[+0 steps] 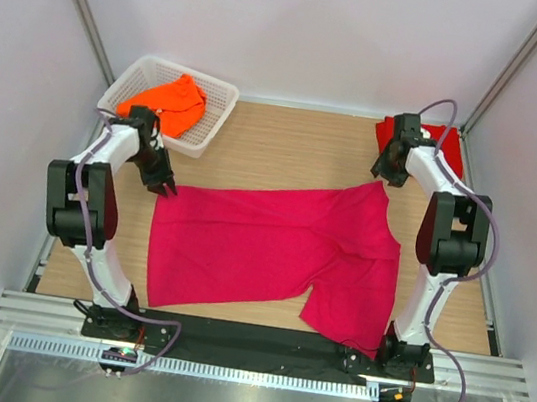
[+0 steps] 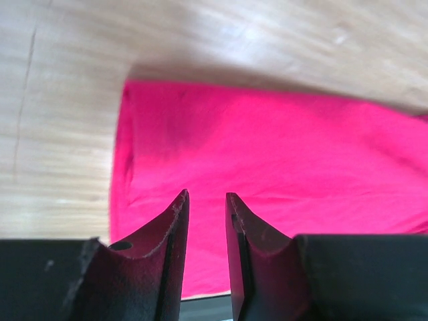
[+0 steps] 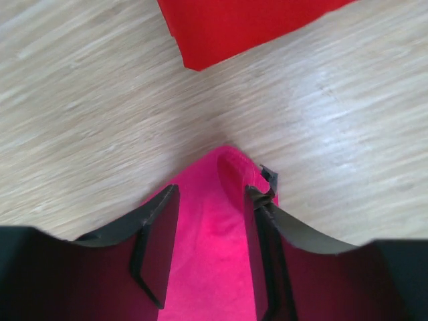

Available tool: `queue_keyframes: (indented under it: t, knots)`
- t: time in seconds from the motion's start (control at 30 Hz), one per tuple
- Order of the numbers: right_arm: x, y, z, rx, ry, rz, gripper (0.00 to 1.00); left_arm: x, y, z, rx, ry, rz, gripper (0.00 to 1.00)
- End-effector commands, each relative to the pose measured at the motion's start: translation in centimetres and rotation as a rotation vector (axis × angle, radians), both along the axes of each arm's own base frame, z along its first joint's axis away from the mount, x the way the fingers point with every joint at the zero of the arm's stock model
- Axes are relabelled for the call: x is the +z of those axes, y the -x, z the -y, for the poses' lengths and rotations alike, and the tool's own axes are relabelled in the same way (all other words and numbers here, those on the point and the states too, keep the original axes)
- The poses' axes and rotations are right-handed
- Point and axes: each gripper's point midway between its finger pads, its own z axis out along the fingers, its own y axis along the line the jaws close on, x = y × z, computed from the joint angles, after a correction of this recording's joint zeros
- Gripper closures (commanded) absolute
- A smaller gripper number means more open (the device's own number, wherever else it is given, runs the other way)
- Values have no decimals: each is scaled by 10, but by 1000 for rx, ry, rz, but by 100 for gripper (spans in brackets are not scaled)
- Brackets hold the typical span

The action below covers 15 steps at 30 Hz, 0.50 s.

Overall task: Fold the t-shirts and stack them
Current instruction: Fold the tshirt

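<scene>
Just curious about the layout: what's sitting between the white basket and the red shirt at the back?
Nothing. In the top view, only bare wooden table runs from the basket across to the red shirt.

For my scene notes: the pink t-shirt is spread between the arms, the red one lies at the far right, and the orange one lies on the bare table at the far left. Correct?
Not quite. The orange t-shirt lies inside the white basket at the far left, not on the table itself; the top external view shows it. The rest stands.
</scene>
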Motion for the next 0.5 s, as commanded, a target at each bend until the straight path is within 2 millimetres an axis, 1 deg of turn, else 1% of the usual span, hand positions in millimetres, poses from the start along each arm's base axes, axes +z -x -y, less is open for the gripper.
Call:
queue_keyframes:
  t: [0.0,0.03,0.1,0.17,0.27,0.3,0.33,0.37,0.43,0.47]
  knots:
    - [13,-22,-1,90,21,41,49,-1,-18,16,15,106,10,71]
    - [7,-24,1,94,27,31,45,-2,-21,17,21,117,7,71]
    - [6,-27,1,96,22,32,42,-5,-28,17,26,118,1,72]
    - [-1,-26,0,91,-4,11,42,-7,-30,12,40,105,-16,72]
    - [-10,-24,-4,88,-32,-6,44,-18,-34,9,75,107,-58,73]
    - [-15,-21,-3,78,-39,-17,47,-20,-35,9,78,111,-65,73]
    - [-17,-19,-2,67,-45,-24,50,-29,-33,11,88,116,-94,73]
    - [-21,-16,-2,53,-53,-31,58,-32,-31,10,95,115,-113,73]
    - [-22,-14,4,28,-41,-31,64,-43,-28,10,112,117,-144,75]
    - [-24,-14,8,13,-33,-29,73,-47,-26,8,113,99,-151,76]
